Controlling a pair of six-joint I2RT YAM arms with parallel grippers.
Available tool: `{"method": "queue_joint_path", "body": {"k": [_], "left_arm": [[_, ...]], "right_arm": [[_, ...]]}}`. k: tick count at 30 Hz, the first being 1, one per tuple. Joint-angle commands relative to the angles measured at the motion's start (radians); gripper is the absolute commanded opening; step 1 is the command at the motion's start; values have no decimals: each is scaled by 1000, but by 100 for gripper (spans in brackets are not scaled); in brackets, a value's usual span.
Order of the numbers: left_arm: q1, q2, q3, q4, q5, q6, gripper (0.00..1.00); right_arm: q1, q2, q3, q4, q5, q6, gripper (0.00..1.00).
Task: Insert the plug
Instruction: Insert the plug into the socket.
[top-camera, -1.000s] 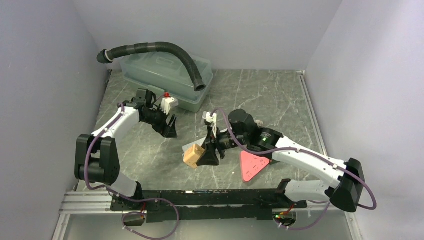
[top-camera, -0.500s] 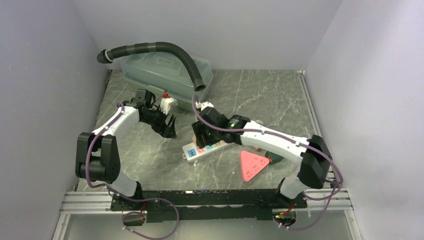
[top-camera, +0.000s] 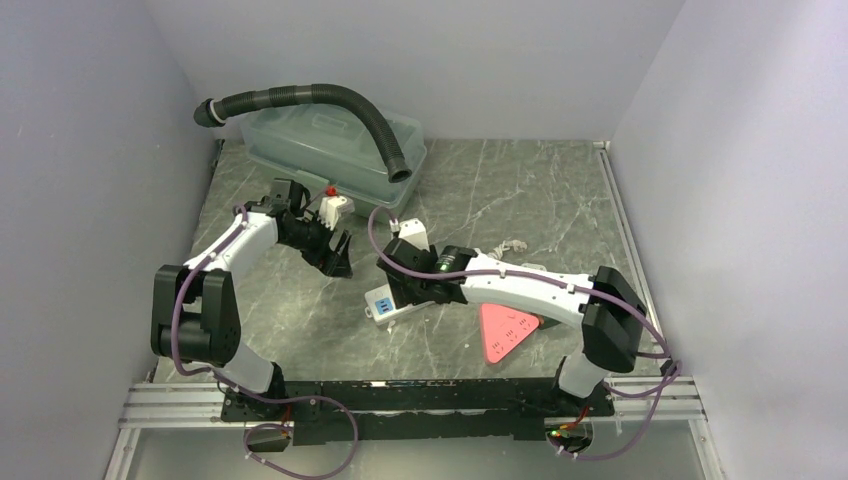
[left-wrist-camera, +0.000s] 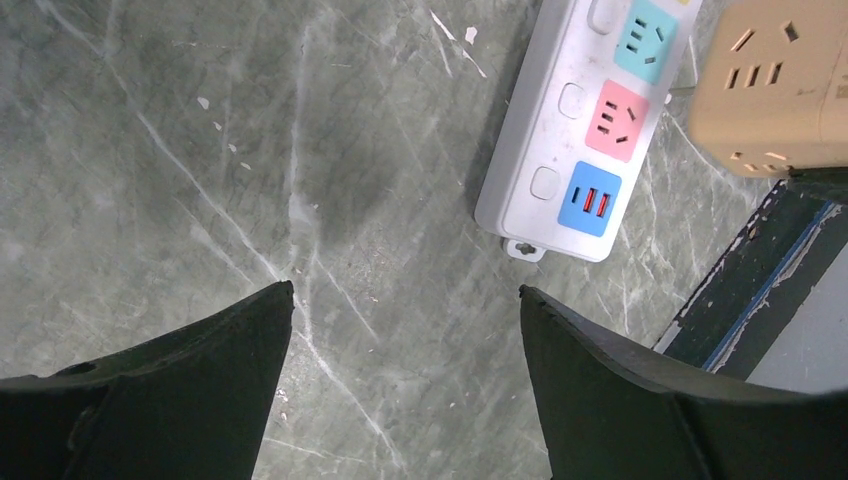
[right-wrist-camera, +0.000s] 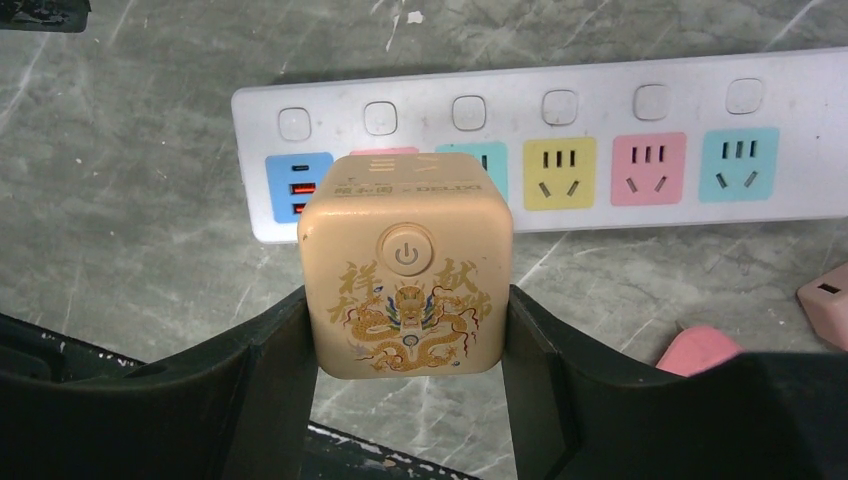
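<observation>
A tan cube plug (right-wrist-camera: 405, 265) with a power button and a dragon print sits between the fingers of my right gripper (right-wrist-camera: 405, 300), which is shut on its two sides. The cube hangs just above the left end of the white power strip (right-wrist-camera: 600, 110), covering the socket next to the blue USB block. In the top view the right gripper (top-camera: 405, 288) hides the cube, and only the strip's near end (top-camera: 383, 304) shows. My left gripper (left-wrist-camera: 405, 292) is open over bare marble, left of the strip (left-wrist-camera: 560, 140) and cube (left-wrist-camera: 780, 85); from above it (top-camera: 338, 262) is apart from the strip.
A pink triangular block (top-camera: 505, 330) lies right of the strip. At the back left stands a translucent lidded box (top-camera: 330, 150) with a black corrugated hose (top-camera: 310, 95) arching over it. A black rail (top-camera: 420, 395) runs along the table's near edge.
My right arm has come down and turned its gripper, lowering the cube to just over the strip's leftmost sockets. The left arm has barely moved.
</observation>
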Motion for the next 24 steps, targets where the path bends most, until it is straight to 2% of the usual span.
{"method": "queue_joint_path", "body": {"k": [1, 3, 24], "left_arm": [[4, -18, 11, -5, 2, 14, 97], [4, -21, 11, -6, -1, 13, 100], [12, -33, 5, 6, -14, 2, 100]], "right_arm": [[17, 12, -9, 68, 64, 23, 0], [20, 22, -12, 83, 70, 16, 0], [43, 76, -31, 136, 74, 13, 0]]}}
